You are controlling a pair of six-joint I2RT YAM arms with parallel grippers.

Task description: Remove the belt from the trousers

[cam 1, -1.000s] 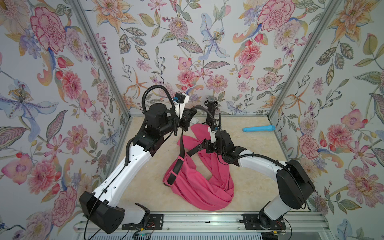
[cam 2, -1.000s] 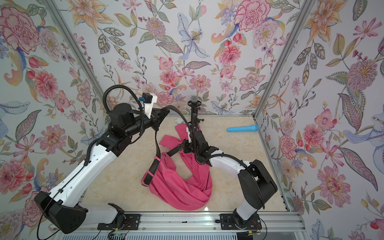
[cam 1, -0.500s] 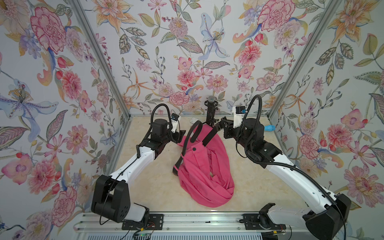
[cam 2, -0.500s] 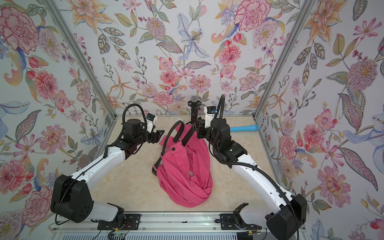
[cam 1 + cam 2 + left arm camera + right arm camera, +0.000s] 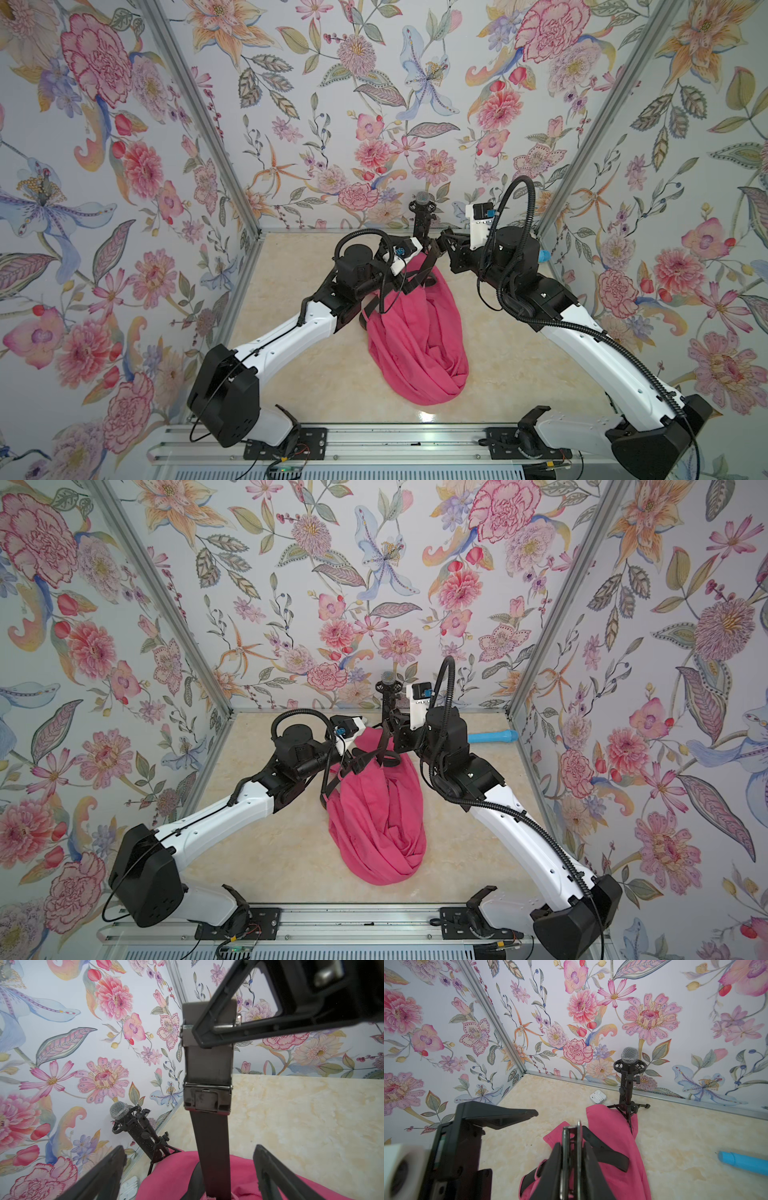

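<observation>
From where I stand, the job looks partly done. The right pincer (image 5: pixel 572 1147) is pinching the buckle end of the belt (image 5: pixel 212 1132) and holds it up in the air just in front of the microphone (image 5: pixel 629 1055). The left pincer (image 5: pixel 189 1150) is spread wide with the strap running between its fingers (image 5: pixel 112 1167), which do not touch it.

Below that, the strap drops into the trousers (image 5: pixel 415 345). In both top views black loops of it lie about the waistband, so I judge the belt is not out yet. What's left, I'd say, is to draw the rest of the strap clear of the cloth while something keeps the trousers down.

The trousers are a bunched pink heap on the desk (image 5: pixel 316 374). Their upper edge is against the microphone's tripod, and the rest trails away from it toward the arms' bases.

By my count there is:
- one belt;
- one pair of trousers;
- two pincers;
- one microphone;
- one blue tube (image 5: pixel 492 736), well off from the microphone on the right arm's side;
- one small white case (image 5: pixel 598 1097), just beside the tripod on the left arm's side.
</observation>
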